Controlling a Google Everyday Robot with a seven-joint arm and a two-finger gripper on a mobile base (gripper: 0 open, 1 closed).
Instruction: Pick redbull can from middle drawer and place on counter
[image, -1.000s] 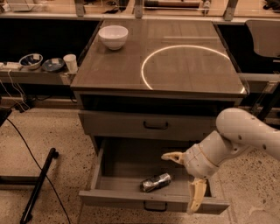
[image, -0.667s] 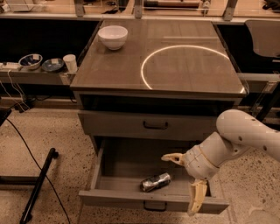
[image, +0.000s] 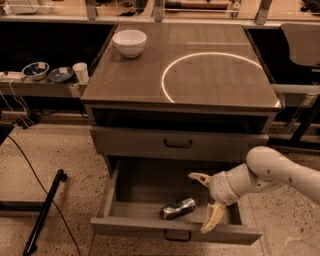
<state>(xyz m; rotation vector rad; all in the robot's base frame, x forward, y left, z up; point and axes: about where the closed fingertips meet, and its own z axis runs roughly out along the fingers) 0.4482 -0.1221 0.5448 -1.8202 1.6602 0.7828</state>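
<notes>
Little done: my gripper (image: 206, 199), fingers spread, hangs lower right beside the ungrasped redbull can (image: 177, 208) in the open middle drawer (image: 150, 227); counter (image: 135, 80) awaits.

Middle drawer (image: 150, 227) stood open; redbull can (image: 177, 208) lay on side near front. Tool (image: 206, 199) hung inside drawer, just right of can, fingers spread. White bowl (image: 129, 42) sat on surface (image: 135, 80).

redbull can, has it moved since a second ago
No. The redbull can stays put near the front of the middle drawer; the gripper, jaws open, hangs just right of it.
</notes>
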